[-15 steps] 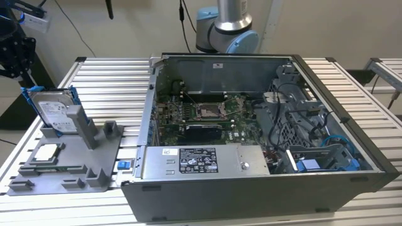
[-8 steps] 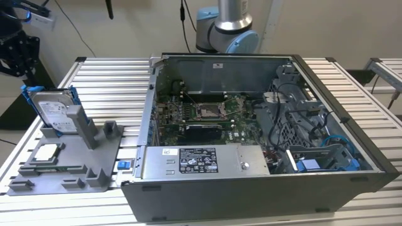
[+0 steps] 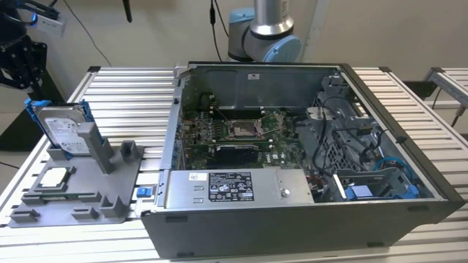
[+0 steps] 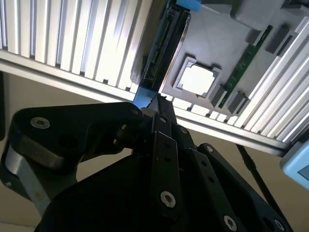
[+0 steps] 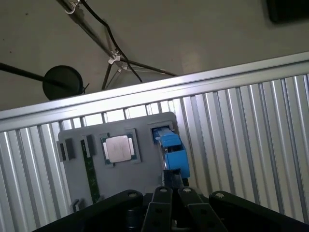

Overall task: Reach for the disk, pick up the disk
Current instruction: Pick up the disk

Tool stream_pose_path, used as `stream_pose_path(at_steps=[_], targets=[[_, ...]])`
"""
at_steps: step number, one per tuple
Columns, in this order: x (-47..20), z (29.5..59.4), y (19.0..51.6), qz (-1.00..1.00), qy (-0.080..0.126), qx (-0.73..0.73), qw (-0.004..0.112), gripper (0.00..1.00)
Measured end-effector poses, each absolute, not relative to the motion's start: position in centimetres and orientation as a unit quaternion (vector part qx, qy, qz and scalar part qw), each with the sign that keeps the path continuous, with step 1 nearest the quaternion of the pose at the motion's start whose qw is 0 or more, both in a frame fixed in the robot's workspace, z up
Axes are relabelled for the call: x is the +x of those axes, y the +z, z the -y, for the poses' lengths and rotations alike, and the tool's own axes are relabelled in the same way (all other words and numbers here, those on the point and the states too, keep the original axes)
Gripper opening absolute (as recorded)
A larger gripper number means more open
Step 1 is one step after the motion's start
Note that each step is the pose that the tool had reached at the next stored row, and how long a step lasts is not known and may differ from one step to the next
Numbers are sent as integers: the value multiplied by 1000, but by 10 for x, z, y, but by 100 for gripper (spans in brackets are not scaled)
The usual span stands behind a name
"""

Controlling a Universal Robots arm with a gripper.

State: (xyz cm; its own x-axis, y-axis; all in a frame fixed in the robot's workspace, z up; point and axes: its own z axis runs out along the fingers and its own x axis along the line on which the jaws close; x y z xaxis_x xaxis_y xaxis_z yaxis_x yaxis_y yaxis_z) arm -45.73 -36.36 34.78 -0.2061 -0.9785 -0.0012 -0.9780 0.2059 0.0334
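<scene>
The disk (image 3: 62, 129) stands on edge in a slot of the grey holder (image 3: 117, 183), at the exterior view's left. It is silver with a white label and a blue frame. In both wrist views I look down on its thin blue-framed edge (image 4: 163, 53) (image 5: 172, 150). My black gripper (image 4: 155, 102) (image 5: 173, 191) hangs above the disk, apart from it, with its fingers together and nothing between them. In the exterior view the gripper (image 3: 18, 52) is at the upper left, above and behind the disk.
A square silver processor chip (image 3: 55, 177) (image 4: 197, 79) (image 5: 118, 148) and a green memory stick (image 4: 246, 63) lie in the holder. A small blue clip (image 3: 144, 192) sits beside the open computer case (image 3: 292, 164). The slatted table's edge (image 5: 145, 92) is near the holder.
</scene>
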Motion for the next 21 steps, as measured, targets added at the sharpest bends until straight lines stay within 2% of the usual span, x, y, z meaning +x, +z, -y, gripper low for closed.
stream_pose_path(at_steps=[6,7,21], targets=[[-457,364,348,776,-13,630,10,0],[-457,364,348,776,-13,630,10,100],[-457,360,337,771,-12,637,9,100]])
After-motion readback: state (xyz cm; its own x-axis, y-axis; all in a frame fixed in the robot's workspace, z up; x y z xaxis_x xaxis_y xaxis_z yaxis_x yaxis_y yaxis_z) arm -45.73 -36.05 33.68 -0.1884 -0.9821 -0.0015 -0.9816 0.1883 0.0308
